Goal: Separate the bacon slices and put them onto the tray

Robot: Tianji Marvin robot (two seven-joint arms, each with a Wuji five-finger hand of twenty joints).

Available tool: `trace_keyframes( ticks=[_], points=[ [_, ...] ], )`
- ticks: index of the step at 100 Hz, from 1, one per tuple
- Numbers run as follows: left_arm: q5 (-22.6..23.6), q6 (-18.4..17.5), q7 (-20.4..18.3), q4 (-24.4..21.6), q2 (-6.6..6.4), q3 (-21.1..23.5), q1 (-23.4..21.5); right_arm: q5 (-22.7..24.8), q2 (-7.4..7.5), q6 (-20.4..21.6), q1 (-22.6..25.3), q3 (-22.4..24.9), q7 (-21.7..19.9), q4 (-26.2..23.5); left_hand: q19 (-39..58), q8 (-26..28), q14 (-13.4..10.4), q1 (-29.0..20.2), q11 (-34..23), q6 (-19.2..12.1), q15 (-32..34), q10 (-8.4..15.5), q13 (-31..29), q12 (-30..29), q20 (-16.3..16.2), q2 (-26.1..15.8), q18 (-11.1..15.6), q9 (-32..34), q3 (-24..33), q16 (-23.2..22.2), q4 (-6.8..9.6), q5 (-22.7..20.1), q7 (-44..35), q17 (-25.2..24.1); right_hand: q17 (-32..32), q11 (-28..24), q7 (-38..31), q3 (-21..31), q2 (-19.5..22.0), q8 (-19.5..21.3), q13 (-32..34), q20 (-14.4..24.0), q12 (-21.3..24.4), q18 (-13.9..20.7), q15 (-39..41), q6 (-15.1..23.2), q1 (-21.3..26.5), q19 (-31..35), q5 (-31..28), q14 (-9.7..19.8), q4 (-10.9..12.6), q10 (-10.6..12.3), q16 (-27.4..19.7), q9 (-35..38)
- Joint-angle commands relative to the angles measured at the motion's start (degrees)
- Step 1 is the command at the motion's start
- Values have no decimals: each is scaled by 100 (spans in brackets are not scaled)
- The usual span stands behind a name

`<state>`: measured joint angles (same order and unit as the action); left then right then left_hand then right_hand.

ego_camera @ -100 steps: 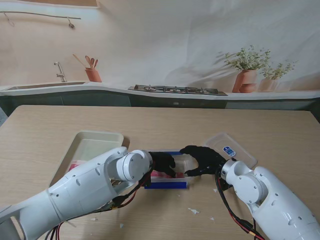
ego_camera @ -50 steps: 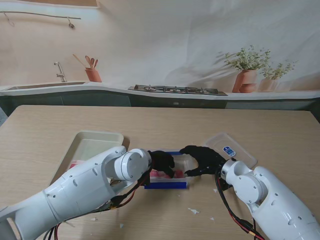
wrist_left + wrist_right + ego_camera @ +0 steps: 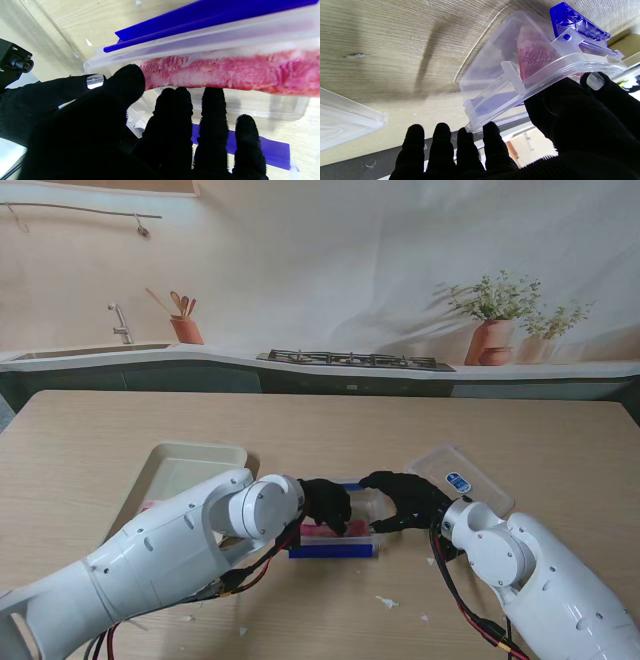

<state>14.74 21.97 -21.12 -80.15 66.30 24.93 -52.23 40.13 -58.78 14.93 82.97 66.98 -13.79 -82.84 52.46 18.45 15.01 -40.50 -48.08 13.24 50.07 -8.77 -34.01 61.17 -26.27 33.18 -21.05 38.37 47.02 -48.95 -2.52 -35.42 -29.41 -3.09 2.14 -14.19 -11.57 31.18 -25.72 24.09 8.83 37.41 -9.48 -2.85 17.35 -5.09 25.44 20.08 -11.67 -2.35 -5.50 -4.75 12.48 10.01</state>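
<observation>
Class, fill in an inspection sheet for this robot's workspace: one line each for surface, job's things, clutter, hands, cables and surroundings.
Surface: wooden table, light grain.
Job's things: clear container with blue clips holding pink bacon; cream tray on the left, something pink at its near edge; clear lid lying to the right.
Clutter: small white scraps on the table nearer to me.
Hands: left hand reaching into the container, fingertips at the bacon, grip unclear; right hand gripping the container's end.
Cables: red and black wires along both forearms.
Surroundings: printed kitchen backdrop.
</observation>
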Motion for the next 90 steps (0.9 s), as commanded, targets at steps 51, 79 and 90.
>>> trace_keyframes(
  ticks=[51, 79, 90],
  points=[
    [333, -388, -233, 256, -3, -461, 246, -14, -37, -3, 31, -28, -95, -5, -19, 158, -210, -545, 546, -894, -75, 591, -341, -131, 0, 225, 2, 937, -129, 72, -315, -670, -940, 88, 40, -109, 55, 104, -27, -50, -152, 134, -36, 47, 29, -1, 35, 82, 78, 201, -50, 235, 65, 16],
    [492, -571, -212, 350, -1, -573, 307, -14, -38, 3, 32, -23, -92, -4, 74, -171, -194, -698, 1345, -1285, -485, 344, -213, -1636, -50, 259, 131, 472, -179, 342, -308, -1006, -1458, 159, 45, -110, 51, 109, -30, -50, -149, 128, -36, 31, 34, 6, 30, 78, 80, 207, -52, 232, 68, 12],
    [634, -704, -183, 389, -4, -642, 351, -15, -37, 12, 29, -25, -95, -3, 127, -269, -238, -818, 1839, -1368, -789, 420, -477, -2229, -83, 196, 161, 1072, -141, 684, -305, -1179, -1564, 223, 47, -110, 51, 110, -29, -51, -150, 127, -36, 36, 35, 6, 27, 80, 86, 206, -52, 238, 68, 17]
  ],
)
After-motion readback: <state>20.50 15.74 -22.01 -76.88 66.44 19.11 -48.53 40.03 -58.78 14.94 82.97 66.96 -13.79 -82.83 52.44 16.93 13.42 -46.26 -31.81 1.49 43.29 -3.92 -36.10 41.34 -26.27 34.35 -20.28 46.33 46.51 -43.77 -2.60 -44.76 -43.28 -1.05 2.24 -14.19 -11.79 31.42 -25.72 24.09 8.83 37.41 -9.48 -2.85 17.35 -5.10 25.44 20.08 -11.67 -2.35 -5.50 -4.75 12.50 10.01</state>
